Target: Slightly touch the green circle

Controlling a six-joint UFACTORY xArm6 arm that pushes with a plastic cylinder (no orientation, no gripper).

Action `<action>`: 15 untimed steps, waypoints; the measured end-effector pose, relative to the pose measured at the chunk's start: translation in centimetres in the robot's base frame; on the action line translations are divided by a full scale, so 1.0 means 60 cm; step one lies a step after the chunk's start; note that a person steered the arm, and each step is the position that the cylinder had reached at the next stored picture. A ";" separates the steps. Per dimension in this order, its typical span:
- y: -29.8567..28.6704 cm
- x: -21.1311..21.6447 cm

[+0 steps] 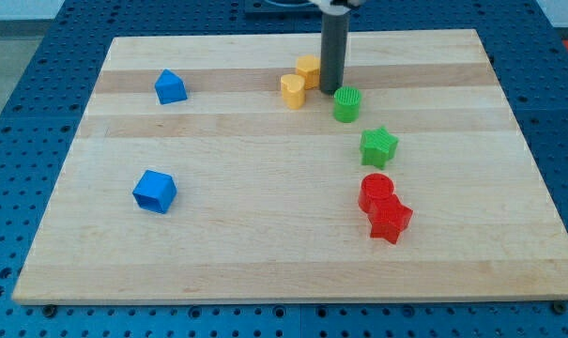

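Observation:
The green circle [347, 103] stands on the wooden board [265, 235] right of centre, near the view's top. My tip [331, 90] is the lower end of the dark rod and sits just to the upper left of the green circle, very close to it or touching it. Two yellow blocks lie to the tip's left: a yellow heart-like block [292, 91] and a yellow hexagon [308, 69], which is right beside the rod.
A green star [378, 145] lies below the green circle. A red circle [376, 191] and a red star [391, 221] touch each other lower down. A blue triangular block [170, 87] is at the upper left, a blue cube [155, 191] at the lower left.

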State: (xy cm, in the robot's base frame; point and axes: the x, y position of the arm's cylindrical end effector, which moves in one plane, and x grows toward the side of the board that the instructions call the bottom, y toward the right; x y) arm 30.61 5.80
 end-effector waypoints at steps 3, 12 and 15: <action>0.021 -0.056; 0.048 0.005; 0.029 0.070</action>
State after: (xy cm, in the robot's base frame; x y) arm 34.82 7.57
